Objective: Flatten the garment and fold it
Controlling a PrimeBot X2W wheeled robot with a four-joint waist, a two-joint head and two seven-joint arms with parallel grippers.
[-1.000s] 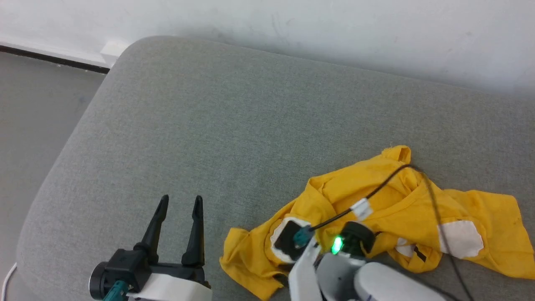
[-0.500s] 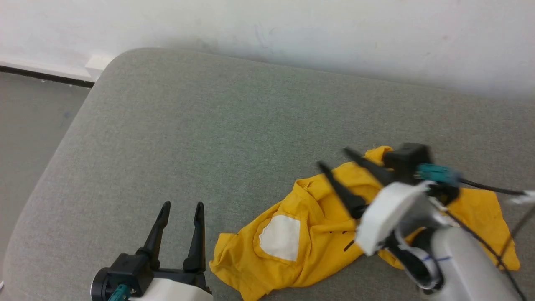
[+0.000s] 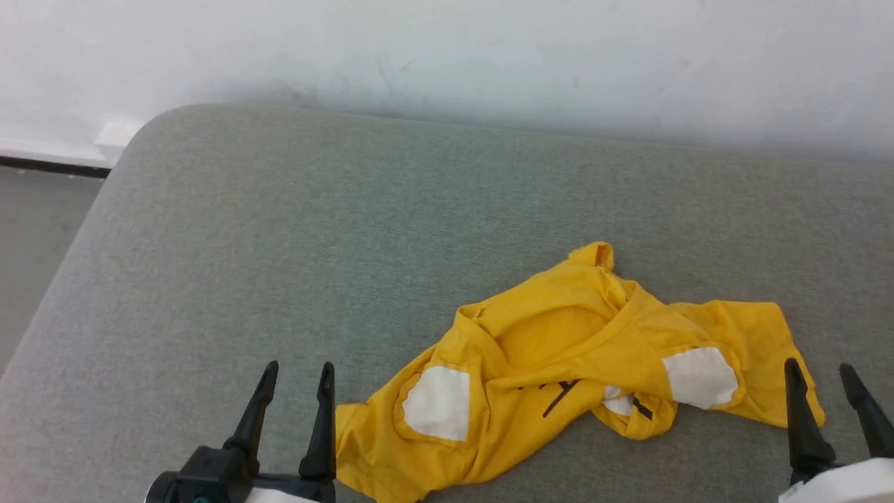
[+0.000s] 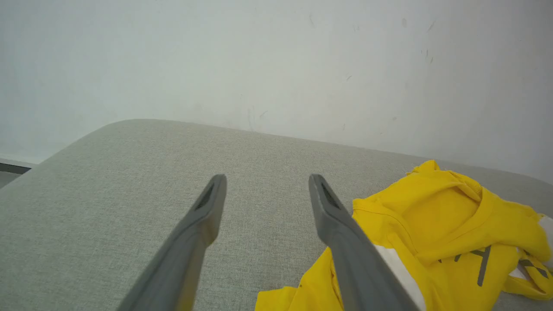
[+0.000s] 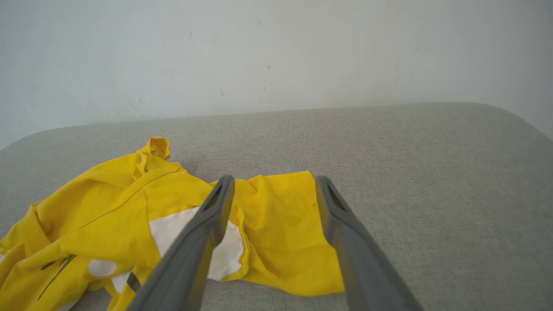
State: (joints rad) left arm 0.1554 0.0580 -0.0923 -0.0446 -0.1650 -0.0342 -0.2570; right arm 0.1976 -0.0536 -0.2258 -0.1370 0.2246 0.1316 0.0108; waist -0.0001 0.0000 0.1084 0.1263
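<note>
The garment (image 3: 559,363), a bright yellow T-shirt with white patches and black marks, lies crumpled on the grey cushion (image 3: 349,230), right of centre and near the front. My left gripper (image 3: 297,367) stands open at the lower left, just left of the shirt's near corner, nothing between its fingers. My right gripper (image 3: 817,367) stands open at the lower right, beside the shirt's right edge. In the left wrist view the garment (image 4: 445,233) lies to the right of the open left gripper (image 4: 265,179). In the right wrist view the garment (image 5: 142,211) spreads under and to the left of the right gripper (image 5: 274,179).
A pale wall (image 3: 447,56) runs along the cushion's far edge. The cushion's rounded left corner drops to a grey floor (image 3: 35,237) with a white baseboard (image 3: 63,150). Bare cushion stretches behind and left of the shirt.
My right gripper opened, let go of the shirt and drew back to the lower right. The shirt still lies crumpled as before. The head camera shifted; the left gripper kept its pose.
</note>
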